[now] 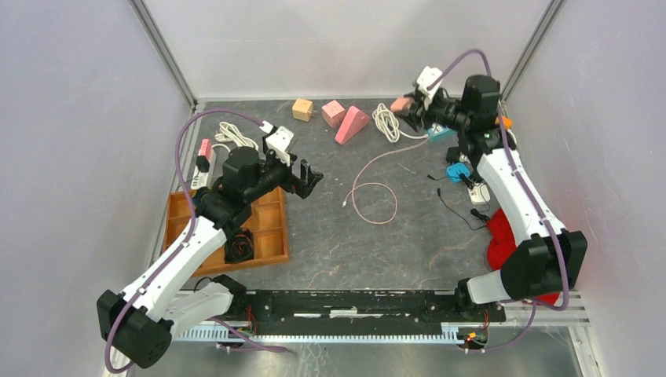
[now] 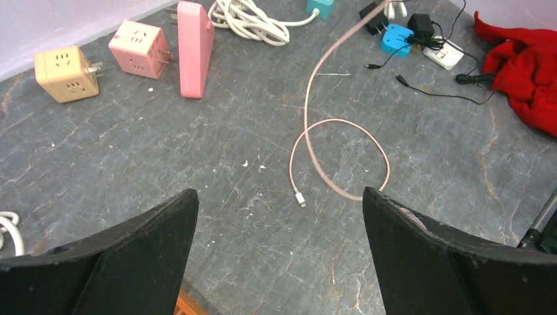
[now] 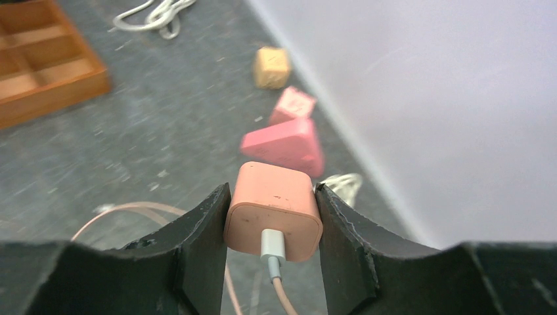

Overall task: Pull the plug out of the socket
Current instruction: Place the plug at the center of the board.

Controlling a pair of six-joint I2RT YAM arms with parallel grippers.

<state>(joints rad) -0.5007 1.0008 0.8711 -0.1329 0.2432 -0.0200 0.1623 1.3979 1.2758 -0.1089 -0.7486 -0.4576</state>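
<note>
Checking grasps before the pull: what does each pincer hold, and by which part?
Right pincer clamps the pink charger block by its two opposite sides; left pincer is open, holding nothing.

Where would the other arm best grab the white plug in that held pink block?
Grip the white plug by its short stiff body, right where it leaves the pink block, not the thin cable. The right tool clamps the block's two sides, leaving the plug face bare, so the open left tool should probably come at that face and pull straight out.
</note>
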